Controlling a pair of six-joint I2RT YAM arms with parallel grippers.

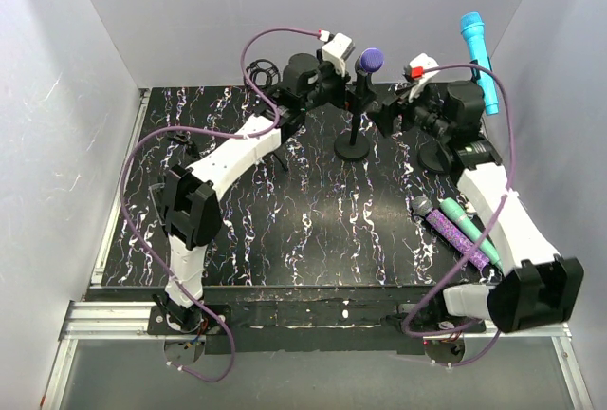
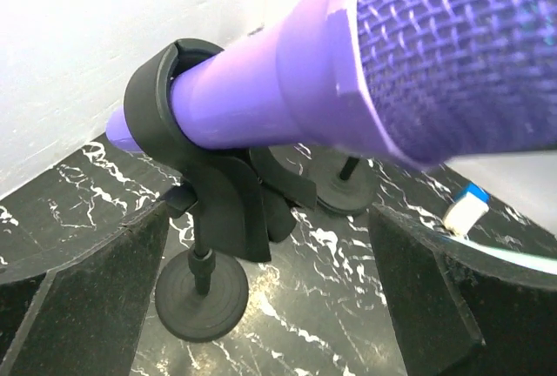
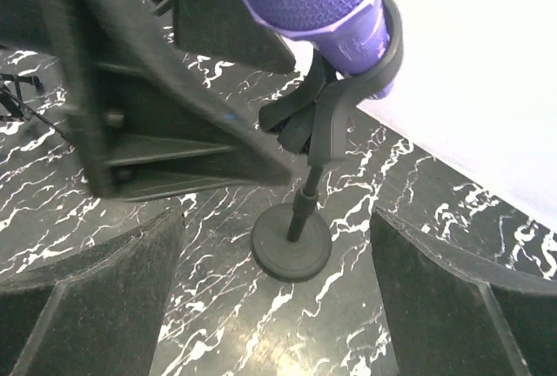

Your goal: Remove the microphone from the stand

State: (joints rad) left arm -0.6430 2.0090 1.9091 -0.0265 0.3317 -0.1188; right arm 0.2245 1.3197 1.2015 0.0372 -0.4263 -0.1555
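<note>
Seemingly, microphone point(image 1: 369, 59) in stand point(image 1: 353, 147) sits between open left tool point(image 1: 340, 85) and right tool point(image 1: 387, 102).

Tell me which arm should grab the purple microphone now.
Left, probably: the open left gripper faces the purple microphone up close; the right gripper lines up lower, with the stand.

No lettering or number looks legible anywhere, at least at this sharpness.

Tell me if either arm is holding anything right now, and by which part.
Nothing is held. The left gripper and right gripper both have open jaws close to the purple microphone, which sits in the stand's clip by its handle.
</note>
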